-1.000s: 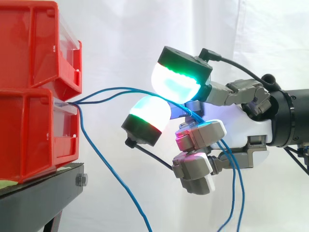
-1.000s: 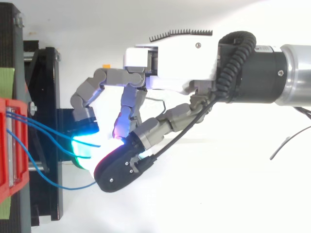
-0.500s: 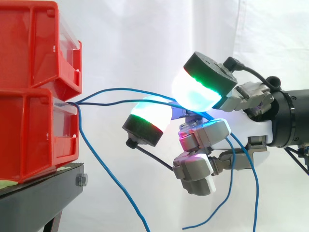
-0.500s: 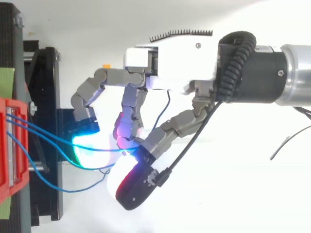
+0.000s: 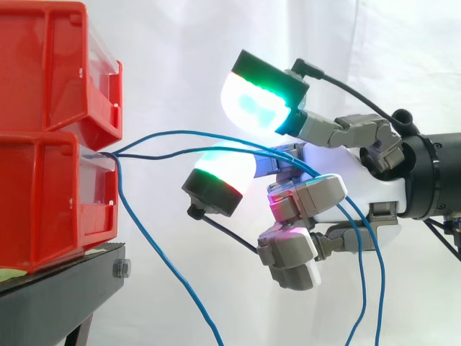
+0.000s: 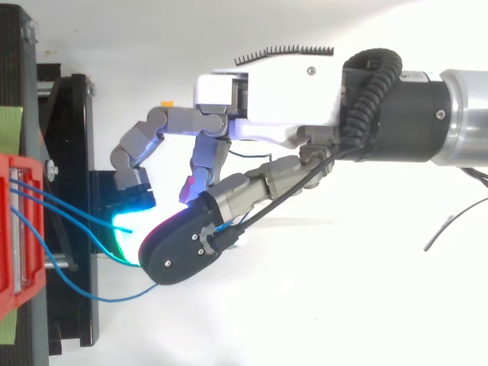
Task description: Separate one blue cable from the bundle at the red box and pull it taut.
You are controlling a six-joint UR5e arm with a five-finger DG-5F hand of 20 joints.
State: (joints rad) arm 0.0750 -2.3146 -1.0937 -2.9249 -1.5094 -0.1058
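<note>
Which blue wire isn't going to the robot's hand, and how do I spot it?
Find the lower red plastic bin at the left of the side view. From its front, two thin blue cables run across to the robot's hand. The hanging blue cable alone drops steeply from the bin toward the bottom edge, clear of the hand.

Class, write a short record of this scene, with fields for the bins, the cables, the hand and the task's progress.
Bins: two red bins stacked on a black stand.
Cables: two blue cables run from between the bins to the hand; a third cable hangs loose.
Hand: fingers curled, cables passing through them.
Progress: none separated or taut yet.
</note>
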